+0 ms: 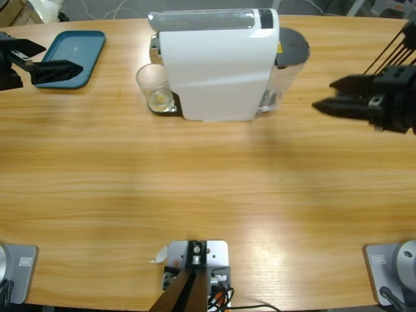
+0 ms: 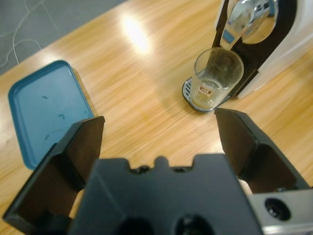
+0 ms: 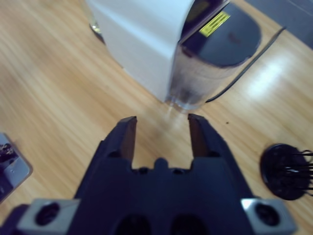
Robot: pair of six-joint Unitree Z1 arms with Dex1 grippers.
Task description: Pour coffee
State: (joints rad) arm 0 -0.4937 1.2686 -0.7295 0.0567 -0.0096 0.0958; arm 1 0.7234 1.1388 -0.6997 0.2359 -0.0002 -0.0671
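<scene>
Coffee [image 2: 211,96] shallow in glass [image 1: 155,88] parked under machine [image 1: 214,65] spout to catch pour; left tool [image 2: 159,129] spread wide, empty, facing it; right tool [image 3: 161,132] parted, empty, right of machine.

Machine [image 1: 218,65] walls off glass [image 1: 155,86] rightward.

Right gripper [image 3: 161,134]: jaws stood apart, empty.
Coffee machine [image 3: 142,44]: far, white.
Water tank [image 3: 205,68]: right of machine.

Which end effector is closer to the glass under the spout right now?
Left. The left end effector sits beside the blue tray, facing the glass; the right end effector is to the right of the coffee machine.
</scene>
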